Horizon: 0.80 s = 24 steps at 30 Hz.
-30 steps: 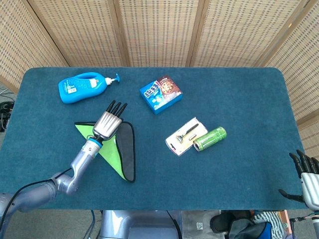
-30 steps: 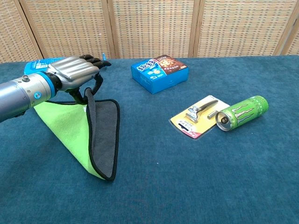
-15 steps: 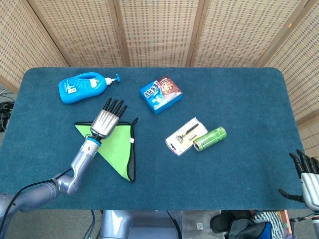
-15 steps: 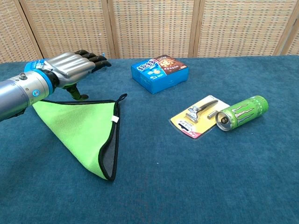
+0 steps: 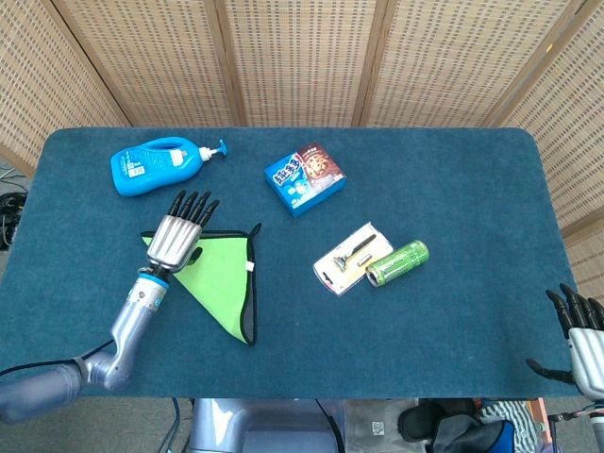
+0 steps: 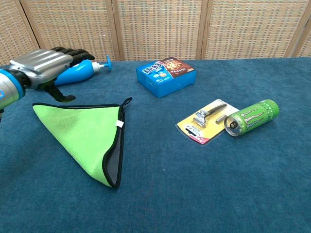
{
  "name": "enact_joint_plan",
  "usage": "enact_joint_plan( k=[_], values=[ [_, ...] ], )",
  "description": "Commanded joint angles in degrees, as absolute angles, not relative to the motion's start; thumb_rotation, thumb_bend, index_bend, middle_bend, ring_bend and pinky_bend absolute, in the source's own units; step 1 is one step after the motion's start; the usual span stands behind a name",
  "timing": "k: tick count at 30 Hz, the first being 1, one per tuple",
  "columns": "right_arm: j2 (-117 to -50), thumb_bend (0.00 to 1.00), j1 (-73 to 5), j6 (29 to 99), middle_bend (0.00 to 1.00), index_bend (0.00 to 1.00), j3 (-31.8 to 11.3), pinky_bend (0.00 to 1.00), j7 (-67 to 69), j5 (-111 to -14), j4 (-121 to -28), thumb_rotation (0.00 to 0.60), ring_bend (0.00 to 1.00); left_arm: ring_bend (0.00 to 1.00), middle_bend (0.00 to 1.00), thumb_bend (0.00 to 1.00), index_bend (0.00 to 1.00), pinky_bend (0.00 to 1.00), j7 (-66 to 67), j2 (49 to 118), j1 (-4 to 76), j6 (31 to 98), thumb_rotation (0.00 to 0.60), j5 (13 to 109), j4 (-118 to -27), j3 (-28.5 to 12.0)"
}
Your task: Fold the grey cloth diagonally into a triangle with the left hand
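Hovering left hand (image 6: 41,62), apparently clear, folded cloth (image 6: 85,133) beside

So the left arm (image 5: 113,335) comes in from the bottom-left corner of the head view, silver forearm angled up and a bit to the right, with a blue ring at the wrist (image 5: 151,276). The left hand (image 5: 177,233) sits at the end of it, back of the hand facing up, silver shell on top and the black fingers (image 5: 193,204) stretched out straight and slightly fanned, holding nothing. In the chest view it's at the far left, raised, thumb hanging down underneath. The right hand (image 5: 583,338) only pokes in at the bottom-right corner of the head view, dark fingers pointing up and spread apart, nothing in it either.
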<state>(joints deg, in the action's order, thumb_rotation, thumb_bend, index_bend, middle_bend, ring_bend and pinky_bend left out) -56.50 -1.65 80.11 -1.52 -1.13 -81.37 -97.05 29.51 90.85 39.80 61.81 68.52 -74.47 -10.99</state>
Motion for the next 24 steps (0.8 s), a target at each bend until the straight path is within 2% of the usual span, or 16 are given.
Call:
enact_joint_plan(
  k=[1,8,13,20,24],
  values=[
    [-56.6,0.00,-1.6,80.3,0.00,0.00,-1.3,0.00,-1.7,-81.8,-97.3,0.600,0.00,0.00,0.00,0.31,0.00,0.00,27.9,85.3,34.0,67.5,0.600,68.3,-83.2,-8.7],
    [-56.8,0.00,-1.7,80.5,0.00,0.00,-0.7,0.00,-3.8,-83.2,-98.1,0.600,0.00,0.00,0.00,0.15,0.00,0.00,26.4,76.8,23.6,76.5,0.600,72.1,-95.5,-0.7],
    [-56.9,0.00,-1.6,81.2,0.00,0.00,-0.5,0.00,-4.7,-84.4,-98.6,0.600,0.00,0.00,0.00,0.12,0.00,0.00,27.2,75.1,18.7,81.4,0.600,75.8,-97.5,3.6],
    [-57.1,0.00,-1.6,81.6,0.00,0.00,-0.5,0.00,-5.3,-84.7,-98.9,0.600,0.00,0.00,0.00,0.12,0.00,0.00,24.7,74.6,14.0,85.9,0.600,80.0,-96.8,6.0],
    [-57.1,0.00,-1.6,81.7,0.00,0.00,-0.5,0.00,-5.1,-84.7,-98.9,0.600,0.00,0.00,0.00,0.12,0.00,0.00,23.3,74.3,12.8,87.8,0.600,81.9,-96.8,5.6]
  ],
)
